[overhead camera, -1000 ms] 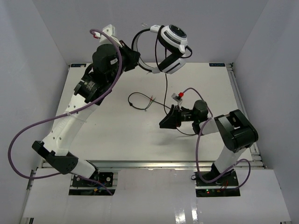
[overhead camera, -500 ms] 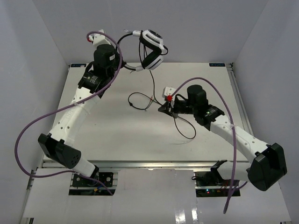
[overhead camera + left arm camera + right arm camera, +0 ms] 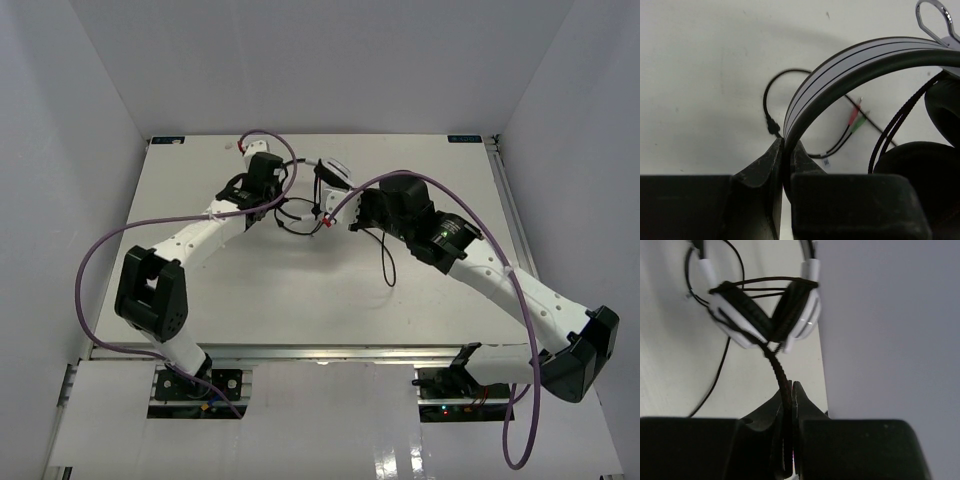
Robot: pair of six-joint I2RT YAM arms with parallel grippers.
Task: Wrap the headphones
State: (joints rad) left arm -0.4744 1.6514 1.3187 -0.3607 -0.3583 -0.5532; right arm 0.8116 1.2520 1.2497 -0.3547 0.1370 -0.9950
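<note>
The headphones (image 3: 333,172) are low over the middle back of the white table (image 3: 230,300), held between both arms. My left gripper (image 3: 290,192) is shut on the thin headband (image 3: 855,55); the black ear pads (image 3: 925,170) show at the right of the left wrist view. My right gripper (image 3: 350,214) is shut on the braided black cable (image 3: 777,365) just below the white earcups (image 3: 765,315). A few strands of cable cross the earcups. The rest of the thin cable (image 3: 386,262) trails loose on the table, its pink and green plugs (image 3: 856,117) under the headband.
White walls close in the table on the left, back and right. Thick purple robot cables (image 3: 95,260) loop off both arms; the right one (image 3: 530,400) hangs past the near edge. A metal rail (image 3: 510,200) runs along the table's right edge.
My left arm has brought the headphones down from high at the back to just over the table's middle. My right arm has stretched out left and far, with the cable in its jaws.
</note>
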